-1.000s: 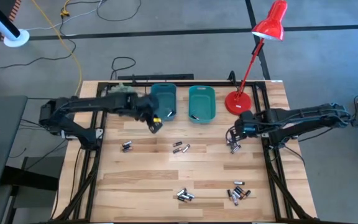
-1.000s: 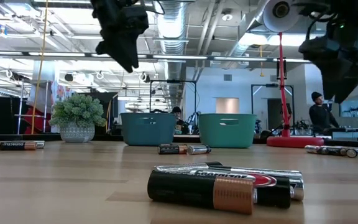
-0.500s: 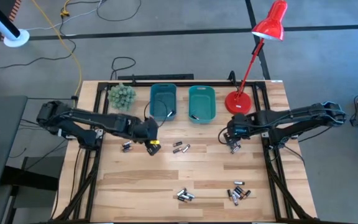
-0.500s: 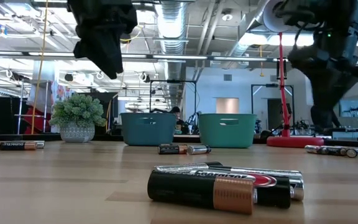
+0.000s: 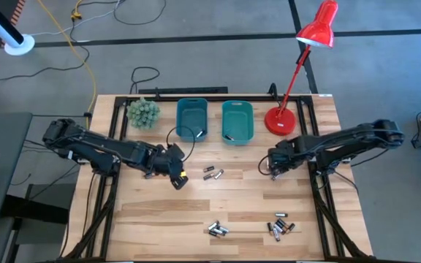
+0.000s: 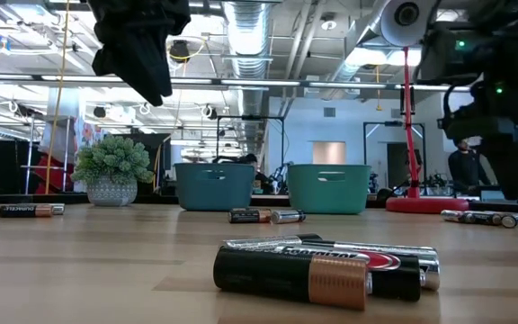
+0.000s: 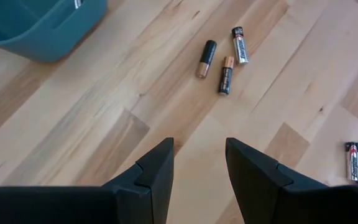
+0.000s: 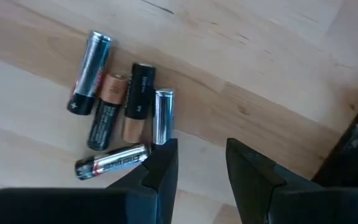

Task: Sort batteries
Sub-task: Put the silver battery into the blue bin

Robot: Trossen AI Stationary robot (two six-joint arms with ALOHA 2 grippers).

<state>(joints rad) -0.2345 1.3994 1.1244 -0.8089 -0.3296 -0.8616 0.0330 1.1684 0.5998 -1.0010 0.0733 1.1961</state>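
Observation:
Batteries lie in loose groups on the wooden table: three at mid-table, also seen in the left wrist view, a cluster by the right arm, and two groups near the front edge. My left gripper hangs open above bare wood, left of the middle three. My right gripper points down, open, just beside the cluster and empty; I cannot tell whether a finger touches a cell.
Two teal bins stand side by side at the far middle. A small potted plant is left of them and a red lamp's base right of them. At least two batteries lie under the left arm.
My left gripper has swung from beside the left teal bin toward the table's near edge and sunk a little, staying open and empty. My right gripper has come down toward the battery cluster below it, also staying open. No battery has moved.

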